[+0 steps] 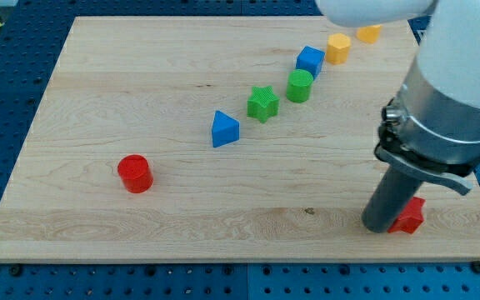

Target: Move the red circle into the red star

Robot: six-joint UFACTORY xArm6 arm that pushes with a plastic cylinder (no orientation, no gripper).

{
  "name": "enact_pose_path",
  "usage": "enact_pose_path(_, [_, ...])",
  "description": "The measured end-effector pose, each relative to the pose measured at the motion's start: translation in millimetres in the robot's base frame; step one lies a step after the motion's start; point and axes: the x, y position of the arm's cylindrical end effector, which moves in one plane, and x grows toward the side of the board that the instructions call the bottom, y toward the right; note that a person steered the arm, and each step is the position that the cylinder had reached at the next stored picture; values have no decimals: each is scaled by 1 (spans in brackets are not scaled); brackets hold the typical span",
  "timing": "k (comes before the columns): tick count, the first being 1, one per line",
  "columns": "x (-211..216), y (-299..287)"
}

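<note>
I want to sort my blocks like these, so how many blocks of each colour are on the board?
Red: 2, the red circle and the red star, half hidden behind the rod
Blue: 2, the blue triangle and the blue cube
Green: 2, the green star and the green circle
Orange-yellow: 2, the hexagon and the block at the view's top
Total: 8

A red circle [135,173] sits at the left of the wooden board [98,100], well apart from the red star [409,216] at lower right. The arm's tip [379,223] rests touching the star's left side. Green, blue and yellow blocks line up diagonally above.
</note>
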Motion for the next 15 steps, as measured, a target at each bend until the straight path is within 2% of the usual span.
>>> enact_pose_path(1, [0,5])
enact_pose_path(2, [3,-53])
enact_pose_path(5, [2,-326])
enact_pose_path(6, [-38,-388])
enact_pose_path(7, [-89,-386])
enact_pose_path(9, [-68,-369])
enact_pose_path(13, [-60,-256])
enact_pose_path(15, [-34,-220])
